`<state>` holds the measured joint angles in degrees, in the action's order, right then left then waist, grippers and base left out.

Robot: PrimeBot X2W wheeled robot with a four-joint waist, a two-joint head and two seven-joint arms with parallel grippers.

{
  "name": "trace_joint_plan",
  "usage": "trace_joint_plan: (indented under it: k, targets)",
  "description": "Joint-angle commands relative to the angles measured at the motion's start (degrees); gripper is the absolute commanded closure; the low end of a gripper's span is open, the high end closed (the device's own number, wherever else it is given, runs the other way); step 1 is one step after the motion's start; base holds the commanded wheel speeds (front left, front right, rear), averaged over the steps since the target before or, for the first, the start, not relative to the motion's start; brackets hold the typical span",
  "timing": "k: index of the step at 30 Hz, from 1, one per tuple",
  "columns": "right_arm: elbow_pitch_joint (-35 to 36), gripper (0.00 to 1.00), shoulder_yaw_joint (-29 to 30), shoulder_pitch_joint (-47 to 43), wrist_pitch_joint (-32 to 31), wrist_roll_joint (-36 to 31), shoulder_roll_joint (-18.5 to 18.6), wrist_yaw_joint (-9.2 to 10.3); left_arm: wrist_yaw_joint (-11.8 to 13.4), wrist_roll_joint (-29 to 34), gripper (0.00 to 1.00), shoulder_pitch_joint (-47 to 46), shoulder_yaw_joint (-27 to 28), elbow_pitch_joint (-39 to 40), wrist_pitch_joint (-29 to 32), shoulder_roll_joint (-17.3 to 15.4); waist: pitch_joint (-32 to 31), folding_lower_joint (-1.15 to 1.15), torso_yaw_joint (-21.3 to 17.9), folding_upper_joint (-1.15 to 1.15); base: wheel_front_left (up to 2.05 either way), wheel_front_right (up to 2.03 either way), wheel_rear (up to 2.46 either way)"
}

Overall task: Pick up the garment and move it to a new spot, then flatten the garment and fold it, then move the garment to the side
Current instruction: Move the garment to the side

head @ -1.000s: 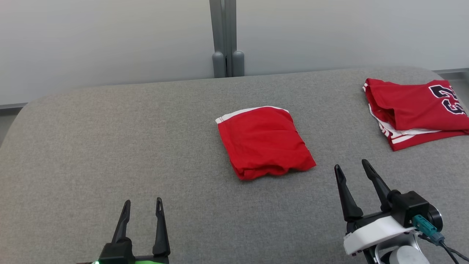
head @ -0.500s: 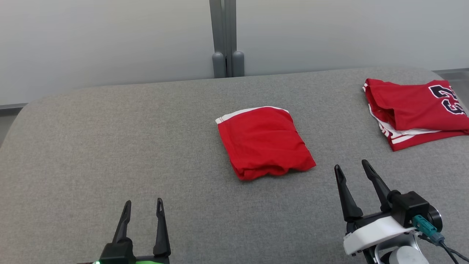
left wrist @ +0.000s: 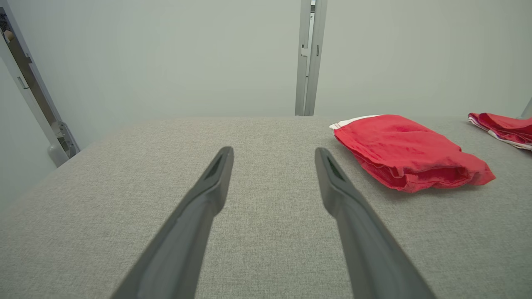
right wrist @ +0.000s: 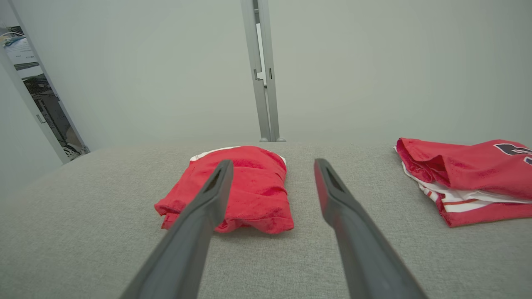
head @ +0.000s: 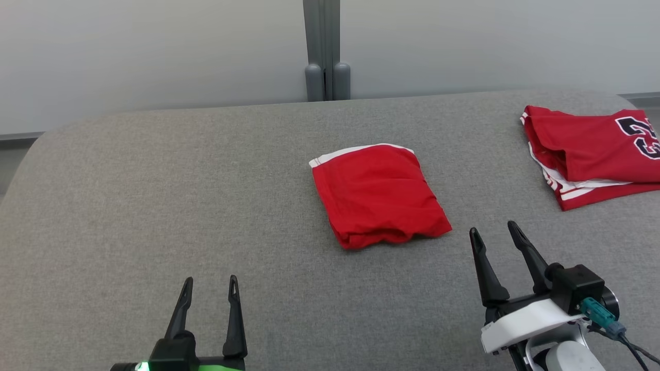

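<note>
A folded red garment [head: 379, 196] with a white trim edge lies flat near the middle of the grey padded table [head: 154, 196]; it also shows in the left wrist view [left wrist: 407, 149] and the right wrist view [right wrist: 257, 187]. My left gripper [head: 211, 278] is open and empty at the lower left, well short of the garment, which sits to the right of its fingers [left wrist: 273, 149]. My right gripper [head: 491, 226] is open and empty just right of the garment's near corner, its fingers [right wrist: 272, 161] pointing past the garment's right side.
A second folded red garment [head: 593, 149] with white stripes and a dark number lies at the table's far right [right wrist: 469, 174]. A grey post [head: 327, 51] rises behind the table's rounded far edge against a pale wall. The table's left half is bare fabric.
The whole head view has shifted slightly, so the camera moved. The garments lie where they were and both grippers stay open and empty.
</note>
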<state>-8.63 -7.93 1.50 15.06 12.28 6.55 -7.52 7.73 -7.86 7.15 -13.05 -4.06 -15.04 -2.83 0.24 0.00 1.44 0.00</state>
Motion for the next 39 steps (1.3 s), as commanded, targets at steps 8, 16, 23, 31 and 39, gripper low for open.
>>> trace_joint_plan:
  k: [8,16,23,31,39]
  targets:
    - [-6.1,0.0,-2.7,9.6,0.1,11.2,2.8,0.08,-0.6,1.1,0.0,-4.0,-1.8,1.4,-0.2,-0.1,5.8,0.0,3.3,0.0,0.0,0.0,0.0]
    - [-15.6,0.0,-14.0,23.8,-6.5,31.3,14.1,0.06,-0.1,0.7,0.0,-8.6,-4.6,2.9,-0.2,-0.1,13.0,0.0,6.2,0.0,0.0,0.0,0.0]
    - [-14.9,0.0,-20.6,31.6,-20.8,50.7,23.7,0.05,0.6,-0.5,0.0,-12.4,-8.0,3.8,-0.2,-0.1,18.5,0.0,8.3,0.0,0.0,0.0,0.0]
    - [-14.2,0.0,-23.4,34.8,-29.0,61.8,28.3,0.05,1.3,-1.1,0.0,-15.2,-9.8,4.5,-0.2,-0.1,21.8,0.0,9.8,0.0,0.0,0.0,0.0]
    - [-13.2,1.0,-26.9,36.4,-27.9,62.7,30.8,0.07,1.7,-1.0,0.0,-16.5,-10.0,4.3,-0.2,-0.1,23.5,0.0,9.7,0.0,0.0,0.0,0.0]
